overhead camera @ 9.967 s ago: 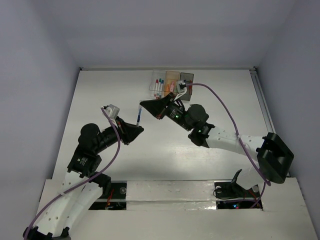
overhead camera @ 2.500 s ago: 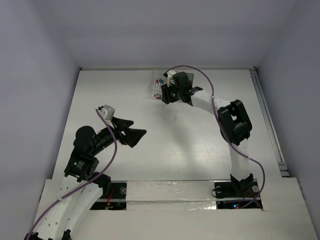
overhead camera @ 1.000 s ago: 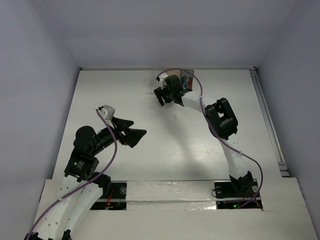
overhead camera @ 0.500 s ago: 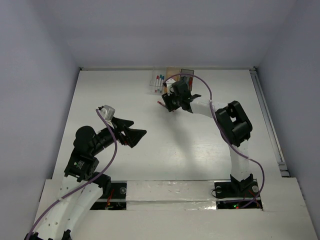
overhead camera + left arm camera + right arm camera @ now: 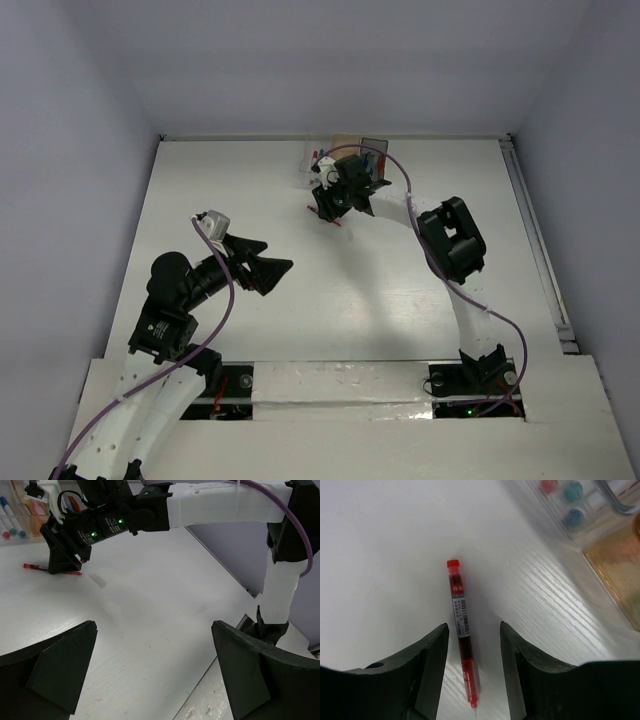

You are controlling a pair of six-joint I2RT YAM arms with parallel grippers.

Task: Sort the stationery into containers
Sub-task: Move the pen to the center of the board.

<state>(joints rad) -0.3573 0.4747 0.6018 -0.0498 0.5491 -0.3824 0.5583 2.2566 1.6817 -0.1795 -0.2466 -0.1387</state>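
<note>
A red pen (image 5: 462,645) lies flat on the white table, between the fingers of my right gripper (image 5: 473,630). The jaws straddle it with a gap on each side, open. From above, the right gripper (image 5: 330,207) points down just in front of the containers, the pen (image 5: 338,221) poking out beneath it. The clear bin (image 5: 555,510) holds markers with red, teal and blue caps; the orange bin (image 5: 615,550) sits beside it, and the dark grey bin (image 5: 375,150) stands on the right. My left gripper (image 5: 280,268) hovers wide open and empty over the left middle of the table.
A faint pale mark shows on the table near the red pen (image 5: 50,569). The right arm's purple cable (image 5: 400,180) arcs over the bins. The back wall stands right behind the containers.
My right gripper came away from the bins, dropped over the red pen with its jaws now open around it. The left arm has not moved.
</note>
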